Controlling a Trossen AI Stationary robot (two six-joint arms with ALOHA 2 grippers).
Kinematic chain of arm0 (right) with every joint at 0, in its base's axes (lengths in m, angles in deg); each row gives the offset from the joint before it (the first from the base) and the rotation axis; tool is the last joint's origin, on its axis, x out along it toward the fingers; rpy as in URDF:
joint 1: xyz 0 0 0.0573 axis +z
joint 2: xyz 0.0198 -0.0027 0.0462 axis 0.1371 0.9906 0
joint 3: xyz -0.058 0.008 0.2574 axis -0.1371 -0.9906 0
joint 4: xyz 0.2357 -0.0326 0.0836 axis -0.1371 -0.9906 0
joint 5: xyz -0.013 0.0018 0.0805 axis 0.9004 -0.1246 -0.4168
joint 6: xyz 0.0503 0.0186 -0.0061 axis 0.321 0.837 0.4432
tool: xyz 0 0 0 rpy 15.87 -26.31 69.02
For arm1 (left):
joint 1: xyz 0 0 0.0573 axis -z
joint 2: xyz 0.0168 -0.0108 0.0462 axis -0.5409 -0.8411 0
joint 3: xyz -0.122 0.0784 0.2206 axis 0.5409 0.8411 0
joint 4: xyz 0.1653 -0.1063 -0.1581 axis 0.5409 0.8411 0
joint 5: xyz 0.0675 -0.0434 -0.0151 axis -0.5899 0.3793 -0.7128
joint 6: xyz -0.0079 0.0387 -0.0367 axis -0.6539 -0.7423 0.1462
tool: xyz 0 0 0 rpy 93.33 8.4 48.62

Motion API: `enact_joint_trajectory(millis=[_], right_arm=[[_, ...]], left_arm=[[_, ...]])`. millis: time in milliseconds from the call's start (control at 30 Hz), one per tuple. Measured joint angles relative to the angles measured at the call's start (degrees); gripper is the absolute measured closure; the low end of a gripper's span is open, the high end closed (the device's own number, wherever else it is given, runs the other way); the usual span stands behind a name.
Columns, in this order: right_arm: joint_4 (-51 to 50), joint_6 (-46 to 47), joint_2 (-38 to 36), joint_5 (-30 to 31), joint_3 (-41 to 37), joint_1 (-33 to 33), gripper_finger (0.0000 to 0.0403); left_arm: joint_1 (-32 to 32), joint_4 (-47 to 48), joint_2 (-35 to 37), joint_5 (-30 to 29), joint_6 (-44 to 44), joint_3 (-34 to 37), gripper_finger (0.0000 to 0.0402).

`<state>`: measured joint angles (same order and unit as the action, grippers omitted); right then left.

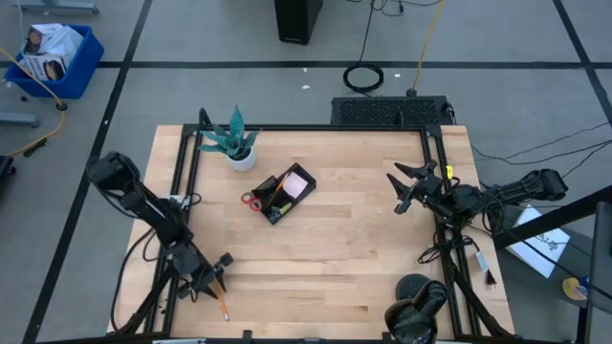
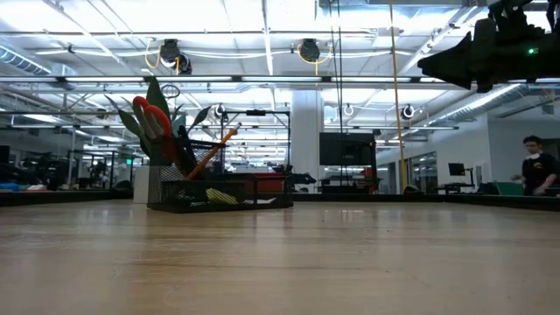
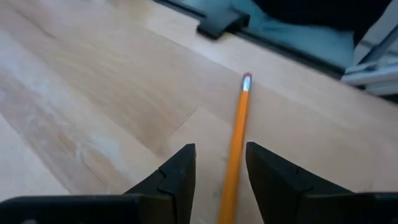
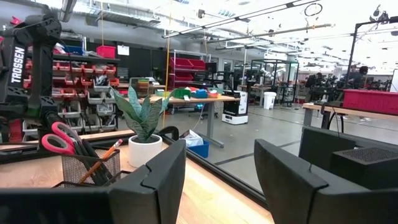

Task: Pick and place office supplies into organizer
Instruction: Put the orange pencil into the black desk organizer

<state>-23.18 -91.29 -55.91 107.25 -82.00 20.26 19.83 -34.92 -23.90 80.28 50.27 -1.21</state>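
An orange pencil lies flat on the wooden table near its near-left corner, with the eraser end pointing away from my left wrist. My left gripper is open and low over the table. Its fingers stand on either side of the pencil's shaft without touching it. The black mesh organizer sits mid-table. It holds red-handled scissors, a pink sticky pad and a pencil. My right gripper hangs open, raised above the table's right side.
A potted green plant stands just beyond the organizer toward the far-left. A black frame rail runs along the table's left edge, close to my left arm. Bare wood stretches between the pencil and the organizer. A person is in the room behind.
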Motion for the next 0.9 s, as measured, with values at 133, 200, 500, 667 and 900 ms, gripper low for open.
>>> enact_joint_trajectory(millis=[133, 200, 500, 667, 900], right_arm=[[0.0, 0.0, 0.0, 0.0, 0.0, 0.0, 0.0220], [0.0, 0.0, 0.0, 0.0, 0.0, 0.0, 0.0220], [0.0, 0.0, 0.0, 0.0, 0.0, 0.0, 0.0220], [0.0, 0.0, 0.0, 0.0, 0.0, 0.0, 0.0220], [0.0, 0.0, 0.0, 0.0, 0.0, 0.0, 0.0220]], left_arm=[[0.0, 0.8, -4.1, 0.6, -1.6, -1.4, 0.0257], [0.0, -0.5, -6.3, 0.7, -1.9, -1.6, 0.0256], [0.0, -6.2, -10.2, 0.6, 2.2, -1.5, 0.0256], [0.0, -6.4, -10.2, 0.2, 4.7, -1.5, 0.0260], [0.0, -6.2, -10.2, -1.1, 4.7, -1.5, 0.0322]])
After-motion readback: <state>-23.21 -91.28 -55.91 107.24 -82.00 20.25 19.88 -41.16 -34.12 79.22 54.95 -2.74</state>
